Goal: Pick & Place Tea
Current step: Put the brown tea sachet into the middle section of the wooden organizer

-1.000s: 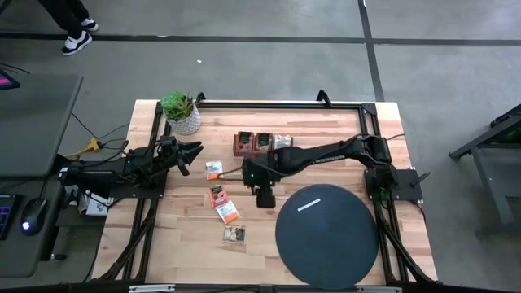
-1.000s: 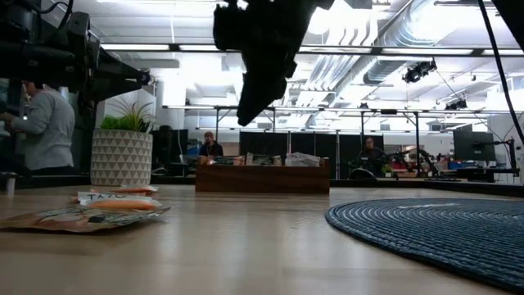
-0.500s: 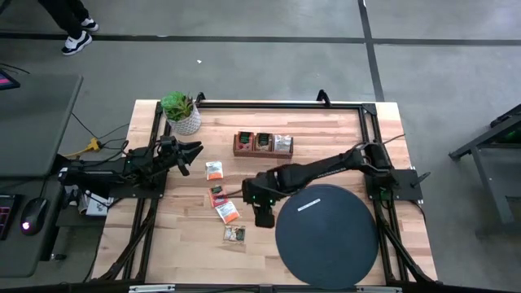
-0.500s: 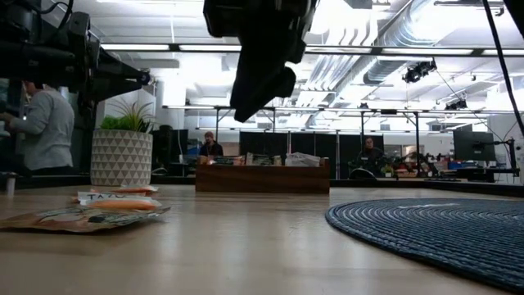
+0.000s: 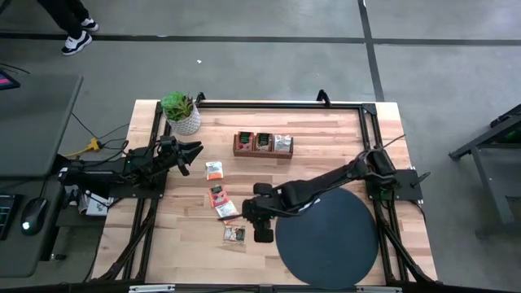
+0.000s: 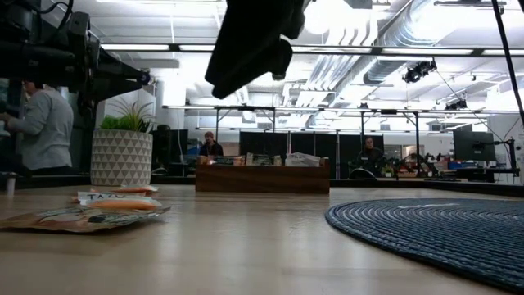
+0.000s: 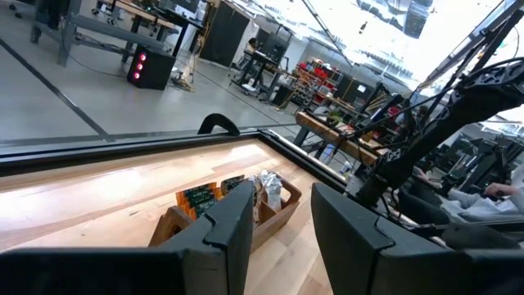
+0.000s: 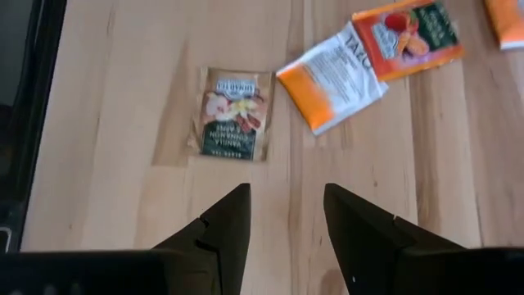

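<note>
Your right gripper (image 5: 262,235) hangs above the bare wood just beside the black mat (image 5: 326,238), its fingers (image 8: 221,225) spread with nothing between them. Ahead of it lies a brown sachet (image 8: 231,114) flat on the table (image 5: 326,146) — close, not touched. Past that, a white-and-orange sachet (image 8: 332,75) lies with an orange one (image 8: 405,29) overlapping its corner; another orange sachet (image 5: 213,170) sits apart, nearer the tray (image 5: 263,145). More tea stands in the tray's compartments. Your left gripper (image 5: 192,155) waits by the plant (image 5: 181,111), fingers (image 7: 233,225) parted — empty.
</note>
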Motion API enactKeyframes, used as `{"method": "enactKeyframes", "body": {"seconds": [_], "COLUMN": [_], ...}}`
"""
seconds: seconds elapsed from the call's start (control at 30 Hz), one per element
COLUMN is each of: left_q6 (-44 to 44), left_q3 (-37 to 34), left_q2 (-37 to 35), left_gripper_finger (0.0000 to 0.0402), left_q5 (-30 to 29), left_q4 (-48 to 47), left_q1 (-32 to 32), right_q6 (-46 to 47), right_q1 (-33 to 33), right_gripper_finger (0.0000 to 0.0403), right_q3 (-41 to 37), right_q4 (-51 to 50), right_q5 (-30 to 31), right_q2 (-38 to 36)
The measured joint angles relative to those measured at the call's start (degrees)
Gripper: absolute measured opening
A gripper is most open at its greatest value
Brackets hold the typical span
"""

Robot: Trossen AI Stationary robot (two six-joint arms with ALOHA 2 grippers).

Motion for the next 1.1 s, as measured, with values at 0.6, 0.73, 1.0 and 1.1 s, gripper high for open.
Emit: {"method": "enactKeyframes", "body": {"seconds": [0.6, 0.73, 1.0, 1.1], "left_q6": [0.0, 0.5, -0.6, -1.4], "left_q3": [0.0, 0.0, 0.0, 0.0], "left_q2": [0.0, 0.0, 2.3, 4.9], "left_gripper_finger": [0.0123, 0.0123, 0.0123, 0.0123], "left_q5": [3.1, 5.9, 26.8, 30.5], "left_q4": [-0.1, 0.1, -2.5, -3.0], "left_q1": [0.0, 0.0, 0.0, 0.0], "right_q6": [17.2, 19.5, 23.5, 24.2], "right_q1": [0.5, 0.5, 0.8, 1.3], "right_gripper_finger": [0.0152, 0.0152, 0.0152, 0.0152], "right_q3": [0.0, 0.0, 0.0, 0.0], "right_q4": [1.6, 1.6, 1.5, 0.9], "right_q5": [2.3, 2.1, 3.9, 5.5], "right_q2": [0.0, 0.0, 0.0, -0.1]}}
